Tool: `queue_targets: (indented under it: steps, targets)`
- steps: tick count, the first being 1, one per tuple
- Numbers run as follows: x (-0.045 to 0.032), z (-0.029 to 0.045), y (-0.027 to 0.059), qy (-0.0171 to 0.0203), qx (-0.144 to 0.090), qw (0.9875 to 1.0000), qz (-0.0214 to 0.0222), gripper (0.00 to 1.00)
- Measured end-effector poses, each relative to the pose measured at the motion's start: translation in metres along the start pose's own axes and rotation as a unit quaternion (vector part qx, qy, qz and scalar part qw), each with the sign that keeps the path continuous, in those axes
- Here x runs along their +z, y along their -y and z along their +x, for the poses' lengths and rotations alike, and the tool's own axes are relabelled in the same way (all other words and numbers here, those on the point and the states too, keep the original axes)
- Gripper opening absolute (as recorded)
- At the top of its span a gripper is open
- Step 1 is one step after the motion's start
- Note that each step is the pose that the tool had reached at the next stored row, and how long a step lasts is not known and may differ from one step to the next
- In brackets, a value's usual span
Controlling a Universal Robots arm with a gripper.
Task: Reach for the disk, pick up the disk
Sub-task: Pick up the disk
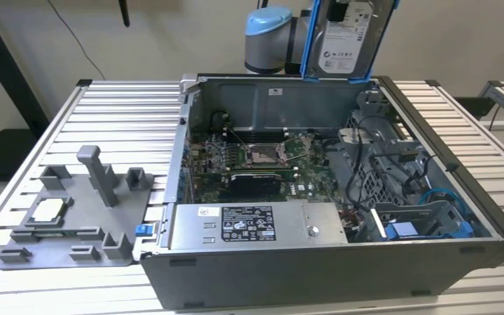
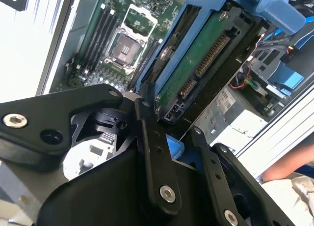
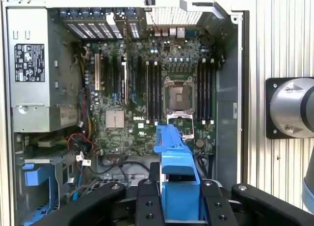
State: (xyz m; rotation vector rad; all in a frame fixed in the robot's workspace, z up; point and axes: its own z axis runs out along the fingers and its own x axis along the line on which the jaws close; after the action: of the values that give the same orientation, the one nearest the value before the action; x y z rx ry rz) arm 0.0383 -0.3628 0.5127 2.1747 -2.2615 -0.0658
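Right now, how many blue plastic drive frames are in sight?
2. One surrounds the disk, held by the gripper above the computer case. The second frame sits bare inside the case, at the exterior view's right. Others may be hidden.

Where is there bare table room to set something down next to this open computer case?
Bare slatted table lies behind the grey fixture plate, on the exterior view's left of the computer case, and in a strip on that view's right of it. Crowded: the case interior, packed with motherboard, power supply and cables; the plate carries posts and blocks.
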Motion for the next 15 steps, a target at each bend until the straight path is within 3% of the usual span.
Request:
queue_targets:
  steps: [15]
  targets:
    - [0.0001, -0.0002, 0.0045, 0.0, 0.0, 1.0, 0.0, 0.0]
